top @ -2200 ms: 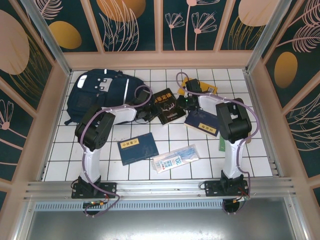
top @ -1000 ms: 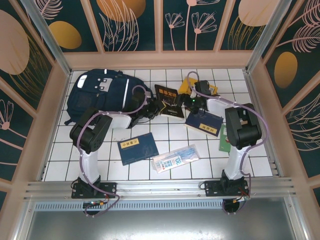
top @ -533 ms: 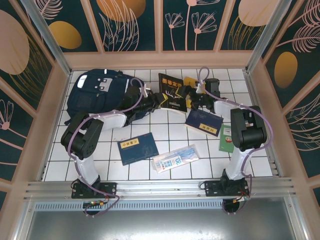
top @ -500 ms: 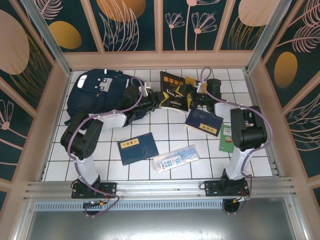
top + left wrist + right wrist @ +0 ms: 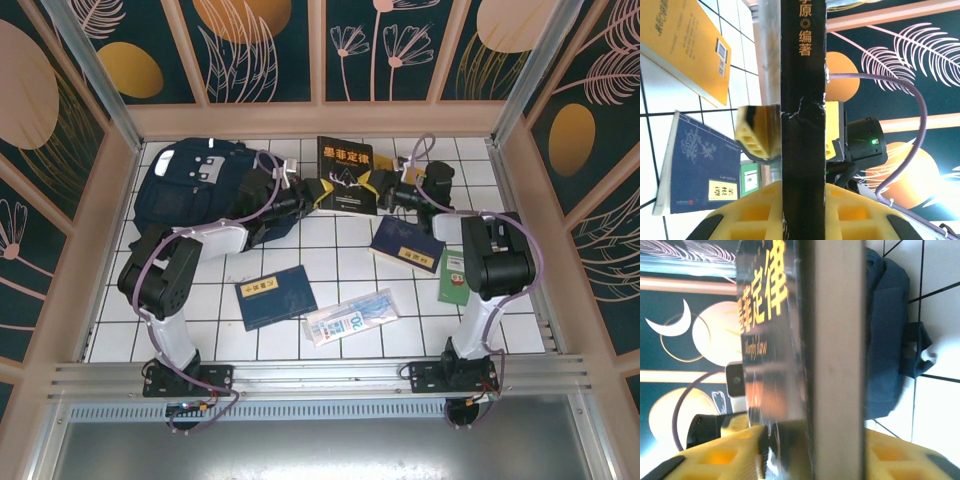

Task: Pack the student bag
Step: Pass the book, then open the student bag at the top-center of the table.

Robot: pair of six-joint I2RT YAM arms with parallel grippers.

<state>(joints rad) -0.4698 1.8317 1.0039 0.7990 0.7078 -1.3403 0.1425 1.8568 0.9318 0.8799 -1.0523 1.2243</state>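
Observation:
A black book (image 5: pixel 345 172) with yellow lettering is flat in the air over the back of the table, held between both arms. My left gripper (image 5: pixel 313 191) is shut on its left end; the spine (image 5: pixel 802 125) runs between the yellow fingers (image 5: pixel 740 217). My right gripper (image 5: pixel 388 190) is closing on the right end, its fingers (image 5: pixel 715 455) around the cover and the page edge (image 5: pixel 837 365). The student bag (image 5: pixel 200 185), dark navy with white stripes, lies flat to the left, and also shows behind the book (image 5: pixel 885 340).
A yellow book (image 5: pixel 384 163) lies behind the right gripper. A navy book (image 5: pixel 407 243) and a green book (image 5: pixel 453 275) lie at the right. Nearer the arms' bases are a blue book (image 5: pixel 275 296) and a plastic-wrapped pack (image 5: pixel 350 317). Frame walls bound the table.
The black book has been lifted well above the table and brought about level. The right gripper has opened wider and is closing again on its right end. The left grip has tightened.

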